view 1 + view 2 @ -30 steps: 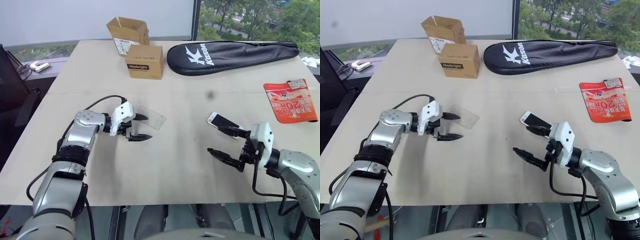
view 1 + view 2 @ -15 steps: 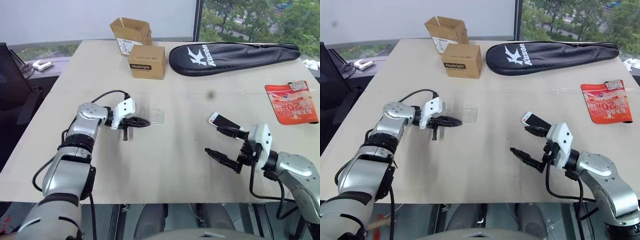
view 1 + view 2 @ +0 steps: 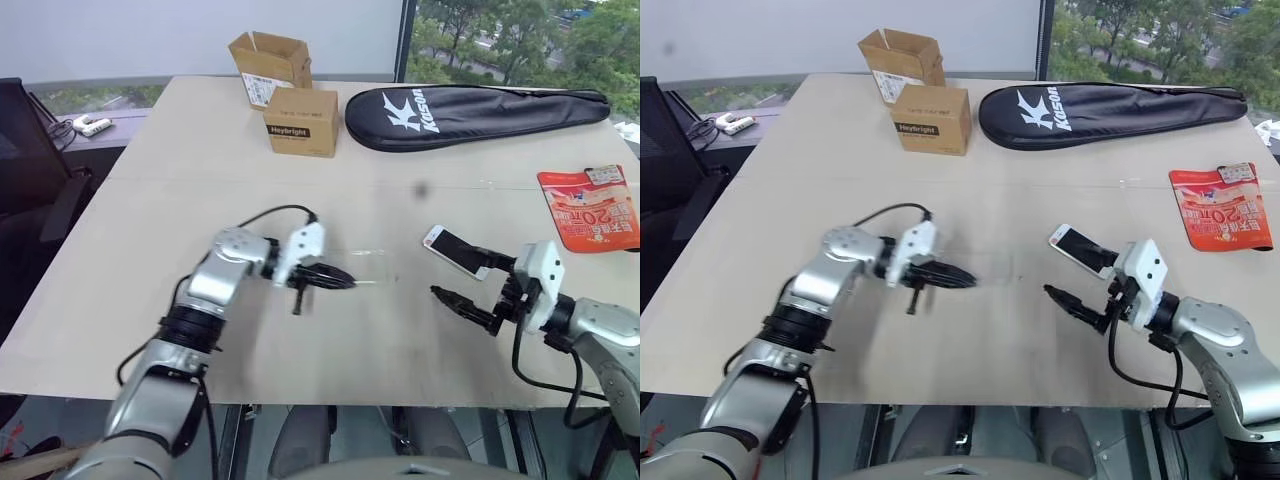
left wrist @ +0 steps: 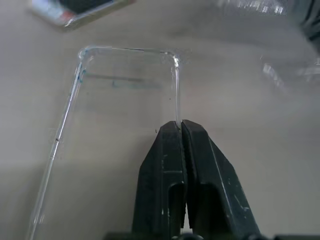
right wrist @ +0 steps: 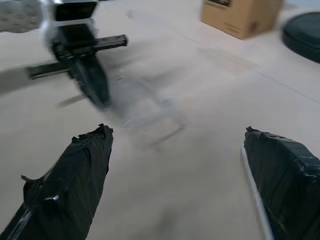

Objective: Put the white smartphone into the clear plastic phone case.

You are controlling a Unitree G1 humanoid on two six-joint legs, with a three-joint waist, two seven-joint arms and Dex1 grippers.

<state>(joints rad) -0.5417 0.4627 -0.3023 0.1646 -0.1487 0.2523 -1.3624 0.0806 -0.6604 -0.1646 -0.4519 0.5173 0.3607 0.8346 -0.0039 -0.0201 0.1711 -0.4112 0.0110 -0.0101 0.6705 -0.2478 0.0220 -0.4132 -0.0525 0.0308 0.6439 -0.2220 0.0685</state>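
Clear plastic is in my left pincer (image 4: 180, 125), pinched shut on the phone case (image 4: 120, 105) by one rim over mid-table. My right pincer (image 3: 478, 283) is spread wide, the smartphone (image 3: 456, 251) just beyond it. Next I'd judge: grab the phone, bring both together.

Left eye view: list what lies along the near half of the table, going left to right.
left gripper → clear plastic phone case → white smartphone → right gripper → orange-red packet
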